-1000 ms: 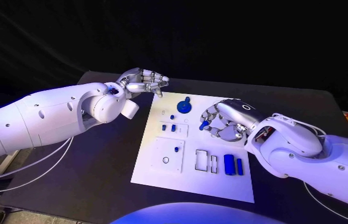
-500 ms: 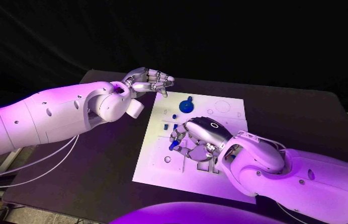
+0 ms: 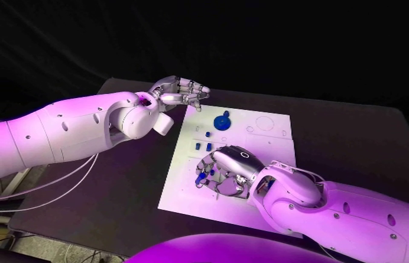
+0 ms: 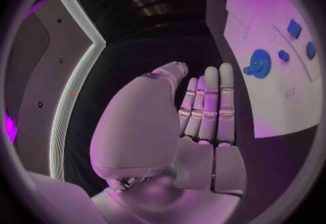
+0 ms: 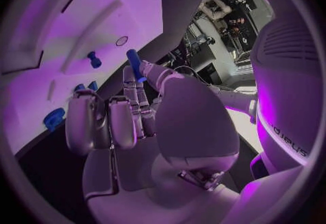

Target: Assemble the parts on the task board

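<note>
The white task board (image 3: 266, 140) lies mid-table. On its far part sits a round blue gear (image 3: 221, 123), with small blue parts (image 3: 198, 146) just in front of it. My right hand (image 3: 225, 171) hovers low over the board's near left area and pinches a short blue pin (image 5: 136, 64) between thumb and finger; the pin (image 3: 201, 175) also peeks out by its fingers. A small blue peg (image 5: 94, 60) stands on the board (image 5: 88, 12) close to the pin's tip. My left hand (image 3: 179, 92) hangs over the board's far left corner, its fingers (image 4: 207, 105) straight and holding nothing. The gear (image 4: 258, 63) lies to its right.
The board (image 4: 271, 104) carries shallow rectangular recesses (image 5: 41, 23) and a round hole outline (image 3: 262, 123). Black table (image 3: 349, 133) surrounds the board, with room to its right. My right forearm (image 3: 341, 213) covers the board's near right corner.
My right hand has carried the blue pin from the board's middle right to its near left area. The left hand has barely moved.
</note>
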